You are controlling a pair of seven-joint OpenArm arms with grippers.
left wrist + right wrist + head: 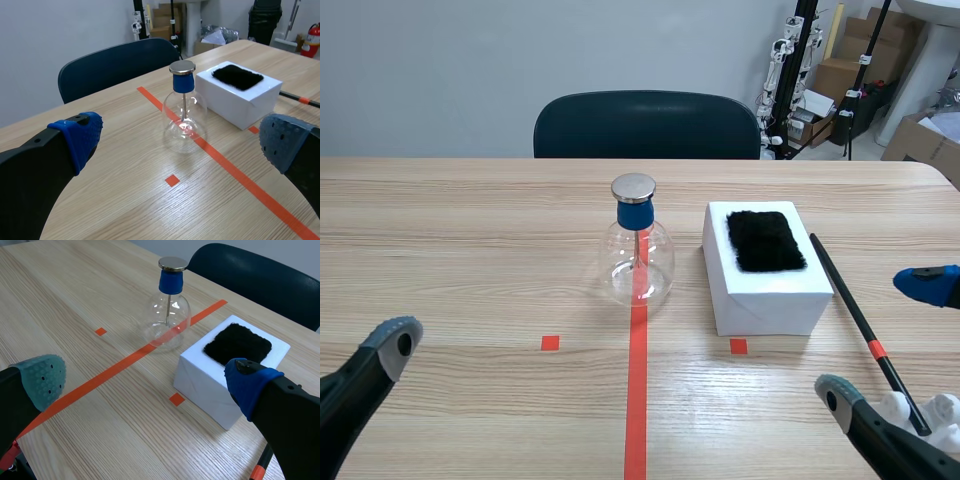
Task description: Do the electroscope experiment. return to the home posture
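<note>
Electroscope (639,250) stands upright, long axis vertical, neck pointing straight up.

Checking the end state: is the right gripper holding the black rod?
No: the right gripper is open; the black rod lies on the table.

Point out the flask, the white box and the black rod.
flask (655,260), scene view, glass bulb.
white box (775,305), scene view, front wall.
black rod (848,300), scene view, shaft middle.
</note>
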